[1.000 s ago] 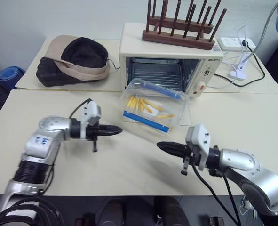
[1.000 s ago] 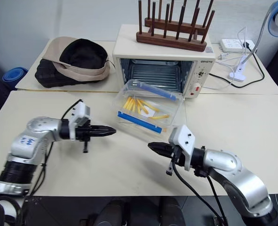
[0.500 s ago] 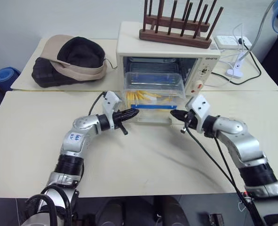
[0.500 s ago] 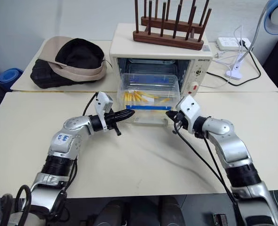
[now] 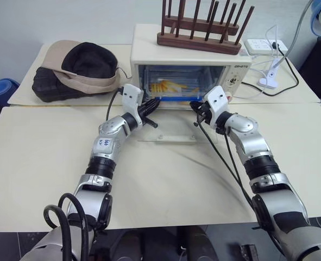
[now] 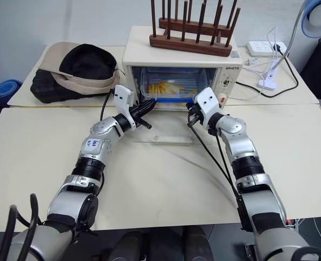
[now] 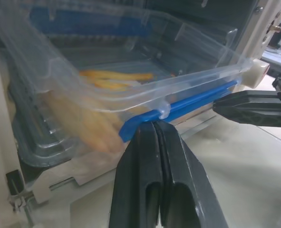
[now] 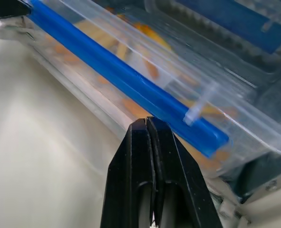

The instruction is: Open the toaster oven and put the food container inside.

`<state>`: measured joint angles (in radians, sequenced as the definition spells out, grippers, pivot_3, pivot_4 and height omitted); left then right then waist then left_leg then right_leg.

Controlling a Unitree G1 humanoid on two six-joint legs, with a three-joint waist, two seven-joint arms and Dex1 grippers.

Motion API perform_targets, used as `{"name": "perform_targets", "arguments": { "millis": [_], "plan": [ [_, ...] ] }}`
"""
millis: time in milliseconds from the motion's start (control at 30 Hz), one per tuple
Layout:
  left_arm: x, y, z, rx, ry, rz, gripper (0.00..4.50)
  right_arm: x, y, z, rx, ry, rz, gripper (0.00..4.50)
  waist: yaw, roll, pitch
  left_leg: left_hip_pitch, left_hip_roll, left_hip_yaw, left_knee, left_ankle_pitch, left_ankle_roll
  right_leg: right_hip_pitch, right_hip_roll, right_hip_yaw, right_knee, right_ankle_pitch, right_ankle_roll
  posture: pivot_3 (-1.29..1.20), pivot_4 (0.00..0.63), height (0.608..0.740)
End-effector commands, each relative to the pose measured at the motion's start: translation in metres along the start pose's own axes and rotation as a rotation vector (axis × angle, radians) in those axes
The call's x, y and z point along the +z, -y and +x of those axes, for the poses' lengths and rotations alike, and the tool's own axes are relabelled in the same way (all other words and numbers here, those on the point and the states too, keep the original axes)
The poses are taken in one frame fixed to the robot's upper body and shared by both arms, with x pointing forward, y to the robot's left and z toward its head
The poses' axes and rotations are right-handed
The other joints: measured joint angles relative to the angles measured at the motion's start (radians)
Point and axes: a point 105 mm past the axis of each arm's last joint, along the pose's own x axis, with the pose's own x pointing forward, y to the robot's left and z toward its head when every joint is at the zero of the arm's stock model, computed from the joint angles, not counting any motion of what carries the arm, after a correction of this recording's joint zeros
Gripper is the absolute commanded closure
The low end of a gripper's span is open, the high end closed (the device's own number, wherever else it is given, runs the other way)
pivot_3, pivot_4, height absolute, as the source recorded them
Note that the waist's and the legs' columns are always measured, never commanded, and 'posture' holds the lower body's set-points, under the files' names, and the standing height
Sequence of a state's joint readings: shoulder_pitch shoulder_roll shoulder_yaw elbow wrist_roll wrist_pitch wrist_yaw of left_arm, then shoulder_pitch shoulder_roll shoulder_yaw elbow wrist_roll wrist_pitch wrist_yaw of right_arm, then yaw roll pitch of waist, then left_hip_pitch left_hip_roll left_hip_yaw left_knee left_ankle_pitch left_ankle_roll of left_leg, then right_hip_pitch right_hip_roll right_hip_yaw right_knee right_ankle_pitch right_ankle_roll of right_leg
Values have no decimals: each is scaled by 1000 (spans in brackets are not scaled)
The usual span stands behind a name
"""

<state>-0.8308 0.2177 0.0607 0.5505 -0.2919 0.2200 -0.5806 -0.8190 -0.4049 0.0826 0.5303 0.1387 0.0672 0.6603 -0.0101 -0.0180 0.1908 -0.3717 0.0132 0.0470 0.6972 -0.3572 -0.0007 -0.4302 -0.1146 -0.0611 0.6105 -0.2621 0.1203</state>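
I see the toaster oven (image 5: 190, 76) at the back of the cream table (image 5: 165, 179), its glass door (image 5: 168, 130) dropped flat toward me; the food container (image 5: 171, 88) sits in the oven's mouth on the rack, its near blue clip strip (image 7: 178, 108) at the opening, yellow-orange sticks visible through the clear wall. Left gripper (image 5: 153, 103) is level at the oven's front, at the near left corner of the container; in the left wrist view its fingers are pressed together, tips touching the blue strip's end; nothing is held between them. Right gripper (image 5: 194, 105) is at the container's near right corner; its fingers are likewise together, tips against the clear wall just under the blue strip, empty. On top of the oven stands a wooden peg rack (image 5: 201, 38); to the oven's left lies a dark bag with a tan cap (image 5: 76, 68); to the oven's right a white power strip (image 5: 263, 46) with cables.
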Motion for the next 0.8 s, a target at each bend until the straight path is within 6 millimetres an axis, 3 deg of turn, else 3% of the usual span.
{"name": "perform_targets", "arguments": {
  "millis": [33, 100, 200, 267, 367, 467, 600, 800],
  "plan": [
    [20, 7, -47, -175, 27, 72, 3262, 26, 14, -41, 47, 73, 1, 4500, -7, 1, 0, 0, 0, 0, 0, 0, 0, -1, 0, -1, 0, 0, 0, 0, 150, 740],
    [20, 9, -80, -248, -5, 116, 2630, 19, 18, -66, 69, 33, -8, 4500, -14, 1, 1, 0, 1, 0, -1, -1, -1, -1, 0, -2, 0, 0, 0, 0, 150, 740],
    [19, 13, -130, -373, -62, 248, 1707, -16, 35, -100, 40, -114, -29, 4500, -15, 1, 1, 0, 1, 0, 0, -1, -1, 0, -1, -2, -1, 0, -1, 0, 150, 740],
    [14, 16, -151, -443, -108, 271, 1101, -39, 39, -113, 39, -185, -35, 4500, -16, 1, 1, 2, 1, 0, 1, -1, -1, 2, -1, -2, -1, 0, -2, 0, 150, 740],
    [9, 19, -169, -508, -162, 268, 133, -67, 34, -121, 84, -245, -26, 4500, -15, 2, 1, 4, 1, 1, 1, 0, 0, 3, -1, -2, -1, 2, -5, 0, 150, 740],
    [17, 30, -171, -556, -118, 217, 37, -80, 13, -104, 155, -177, 33, 4500, -17, 3, 1, 4, 2, 1, 1, 0, 0, 3, 0, -1, 1, 2, -5, 0, 150, 740],
    [27, 34, -163, -506, -27, 205, 37, -74, -5, -82, 204, -62, 52, 4500, -27, 3, 1, 5, 3, 2, 0, 0, -1, 2, 1, 0, 1, 2, -5, 0, 150, 740],
    [42, 17, -157, -300, 107, 121, 37, -26, -5, -66, 172, 230, 93, 4500, -19, 3, 1, 3, 4, -1, 1, 0, -2, 1, 0, 0, 2, 2, -5, 0, 150, 740]
  ]
}}
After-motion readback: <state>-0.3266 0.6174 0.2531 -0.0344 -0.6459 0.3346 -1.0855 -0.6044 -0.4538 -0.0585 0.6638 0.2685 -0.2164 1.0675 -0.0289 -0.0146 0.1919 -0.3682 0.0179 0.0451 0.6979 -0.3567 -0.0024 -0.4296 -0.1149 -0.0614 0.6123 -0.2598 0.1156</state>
